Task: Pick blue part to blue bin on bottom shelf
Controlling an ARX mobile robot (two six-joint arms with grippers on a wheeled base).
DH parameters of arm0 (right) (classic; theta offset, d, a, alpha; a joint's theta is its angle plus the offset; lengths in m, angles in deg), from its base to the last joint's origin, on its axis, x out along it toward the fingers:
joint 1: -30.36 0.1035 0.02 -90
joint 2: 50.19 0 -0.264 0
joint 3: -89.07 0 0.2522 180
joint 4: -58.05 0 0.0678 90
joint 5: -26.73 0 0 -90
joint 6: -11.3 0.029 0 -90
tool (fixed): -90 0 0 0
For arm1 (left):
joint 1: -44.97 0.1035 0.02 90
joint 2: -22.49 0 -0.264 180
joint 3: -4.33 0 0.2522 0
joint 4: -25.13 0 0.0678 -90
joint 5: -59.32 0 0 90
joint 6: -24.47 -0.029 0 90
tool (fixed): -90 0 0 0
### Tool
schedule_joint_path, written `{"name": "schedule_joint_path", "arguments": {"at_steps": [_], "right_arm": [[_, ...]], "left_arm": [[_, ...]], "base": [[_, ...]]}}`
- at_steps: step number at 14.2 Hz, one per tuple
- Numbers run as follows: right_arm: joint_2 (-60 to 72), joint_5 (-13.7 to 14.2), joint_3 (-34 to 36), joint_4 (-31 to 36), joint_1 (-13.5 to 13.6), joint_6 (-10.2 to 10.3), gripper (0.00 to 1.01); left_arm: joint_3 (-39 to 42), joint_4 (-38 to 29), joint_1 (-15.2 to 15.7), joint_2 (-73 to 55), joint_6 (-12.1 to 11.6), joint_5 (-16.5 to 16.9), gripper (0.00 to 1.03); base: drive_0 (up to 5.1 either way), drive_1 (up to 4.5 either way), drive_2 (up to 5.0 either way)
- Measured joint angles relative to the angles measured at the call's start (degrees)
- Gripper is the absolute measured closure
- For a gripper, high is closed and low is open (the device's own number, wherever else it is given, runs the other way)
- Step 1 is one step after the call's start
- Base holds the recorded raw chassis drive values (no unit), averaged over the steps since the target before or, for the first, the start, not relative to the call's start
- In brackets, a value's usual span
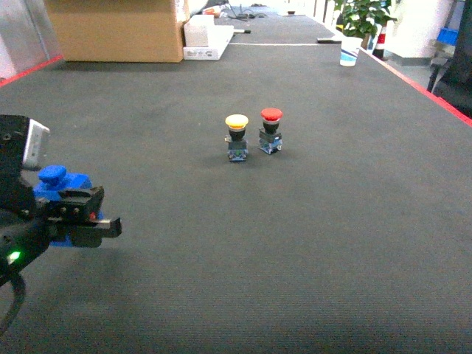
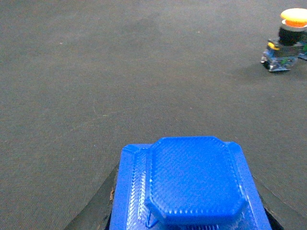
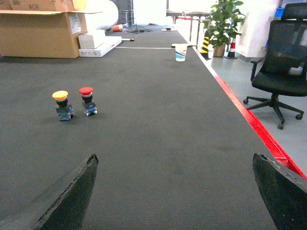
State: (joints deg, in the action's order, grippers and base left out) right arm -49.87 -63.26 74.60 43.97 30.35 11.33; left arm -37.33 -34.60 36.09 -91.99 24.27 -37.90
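The blue part [image 1: 55, 181], a ribbed blue plastic piece with an octagonal knob on top, is held above the dark mat at the left of the head view. My left gripper [image 1: 88, 221] is shut on it. From the left wrist the blue part [image 2: 192, 187] fills the bottom of the frame, with dark fingers [image 2: 96, 213] showing at its sides. My right gripper [image 3: 173, 158] is open over bare mat with nothing between its fingers [image 3: 72, 196]; it does not show in the head view. The blue bin and the bottom shelf are out of view.
A yellow push button [image 1: 237, 138] and a red push button [image 1: 271, 130] stand side by side mid-mat. A cardboard box [image 1: 118, 29] and a white box [image 1: 206, 40] sit at the back left, a paper cup [image 1: 350, 50] at the back right. A red stripe [image 1: 435, 96] marks the right edge, with an office chair [image 3: 283, 62] beyond it.
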Motion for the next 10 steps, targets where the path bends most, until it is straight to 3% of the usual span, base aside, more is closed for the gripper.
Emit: {"name": "schedule_joint_path", "arguments": {"at_steps": [2, 5, 7, 10], "right_arm": [[0.0, 0.02, 0.0, 0.0, 0.0, 0.0, 0.03], [0.0, 0.0, 0.0, 0.0, 0.0, -0.02, 0.03], [0.0, 0.0, 0.0, 0.0, 0.0, 0.0, 0.03], [0.0, 0.0, 0.0, 0.0, 0.0, -0.02, 0.03]], "left_arm": [[9.33, 4.15, -1.16, 18.29, -0.02, -0.98, 0.58], [11.98, 29.22, -1.16, 52.74, 1.53, -3.56, 0.59], [13.05, 45.92, -4.17, 73.61, 2.93, -7.43, 0.59], [13.31, 63.73, -10.19, 91.84, 4.35, -13.44, 0.59]], "base": [[0.0, 0.0, 0.0], [0.0, 0.0, 0.0], [0.0, 0.0, 0.0], [0.0, 0.0, 0.0]]}}
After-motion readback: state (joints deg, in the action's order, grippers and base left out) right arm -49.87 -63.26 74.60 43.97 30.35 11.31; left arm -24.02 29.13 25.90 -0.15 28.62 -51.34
